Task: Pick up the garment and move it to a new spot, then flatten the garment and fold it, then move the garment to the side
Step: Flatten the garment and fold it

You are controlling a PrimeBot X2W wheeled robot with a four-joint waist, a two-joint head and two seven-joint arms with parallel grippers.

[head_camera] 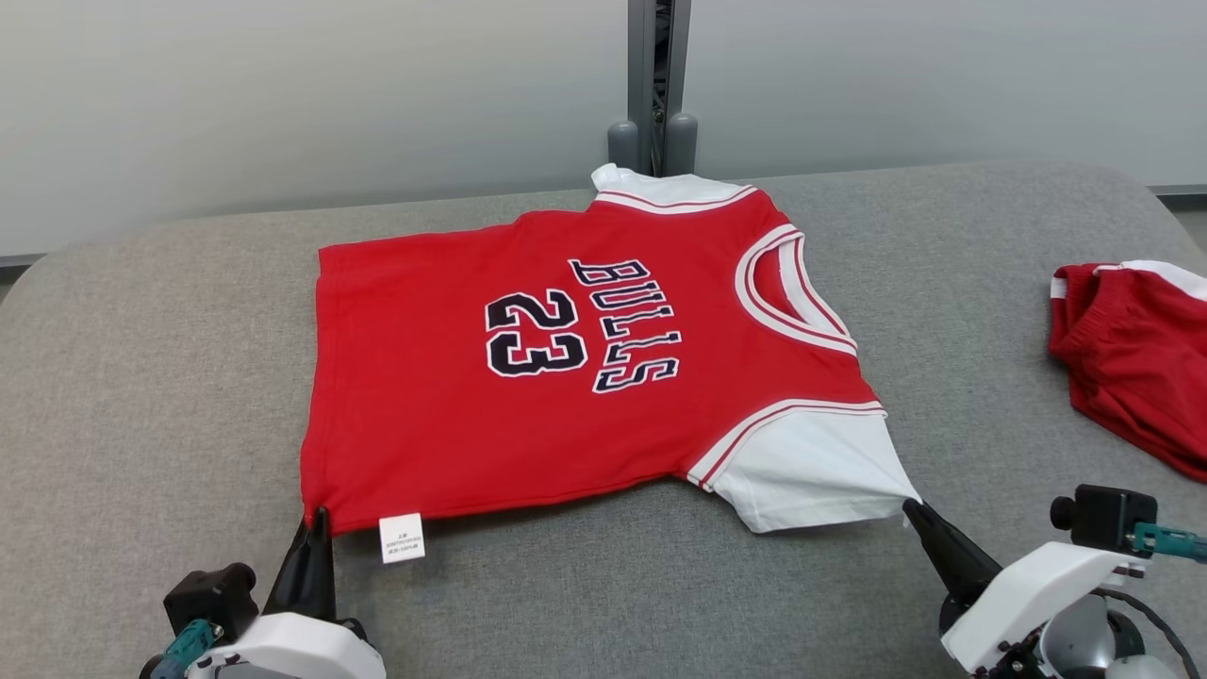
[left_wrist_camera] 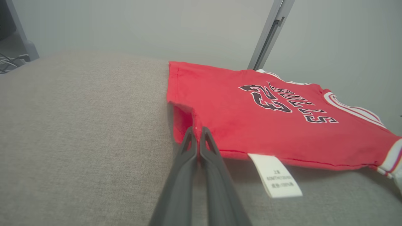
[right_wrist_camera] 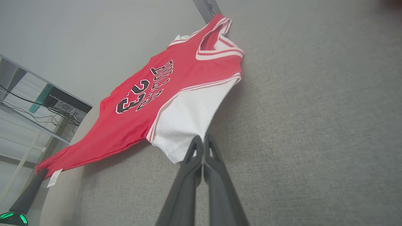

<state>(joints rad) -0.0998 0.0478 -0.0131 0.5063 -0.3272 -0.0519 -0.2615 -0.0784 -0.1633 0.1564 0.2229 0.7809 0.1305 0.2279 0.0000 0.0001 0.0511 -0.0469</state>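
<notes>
The jersey is spread on the bench, its long axis running left to right, hem leftward. Its near hem corner is pinched by the left fingers and its near sleeve tip by the right fingers, the cloth lying beyond both.

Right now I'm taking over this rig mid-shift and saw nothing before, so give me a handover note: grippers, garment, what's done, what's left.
The left gripper is shut on the garment at its near hem corner, beside the white label.
The right gripper is shut on the tip of the near white sleeve.
The garment lies spread print-up on the grey surface, its near edge stretched between the grippers and slightly raised. The red shorts lie apart at the right.
Done: spread out. I cannot tell whether this is its new spot.
Left: finish flattening, fold, move aside.
</notes>
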